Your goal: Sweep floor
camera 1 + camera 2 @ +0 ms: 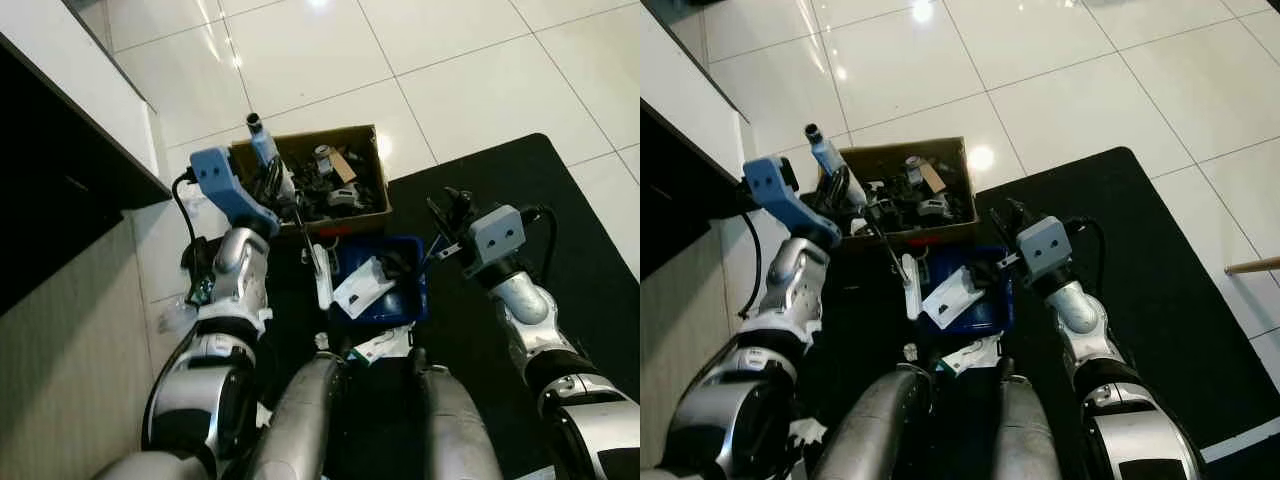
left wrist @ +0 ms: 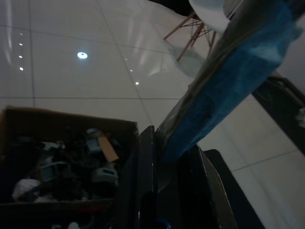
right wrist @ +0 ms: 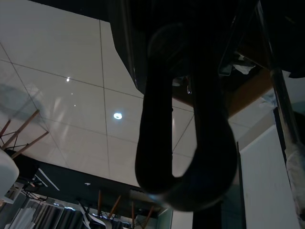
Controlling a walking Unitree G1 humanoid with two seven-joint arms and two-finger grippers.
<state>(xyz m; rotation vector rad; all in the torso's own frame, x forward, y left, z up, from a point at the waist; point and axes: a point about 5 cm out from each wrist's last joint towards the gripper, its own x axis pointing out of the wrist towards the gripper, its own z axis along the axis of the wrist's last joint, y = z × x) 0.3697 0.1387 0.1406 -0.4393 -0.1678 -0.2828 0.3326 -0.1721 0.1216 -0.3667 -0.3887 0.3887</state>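
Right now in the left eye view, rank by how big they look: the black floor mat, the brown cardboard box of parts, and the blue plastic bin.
1. Black floor mat, largest by far.
2. Brown cardboard box.
3. Blue plastic bin, which looks smaller.

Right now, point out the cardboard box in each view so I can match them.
Left eye view: cardboard box upper centre, on the tiles.
Right eye view: upper centre-left.
Left wrist view: lower left, full of clutter.
Right wrist view: cannot tell.
Shared landmark: black mat beside the box.
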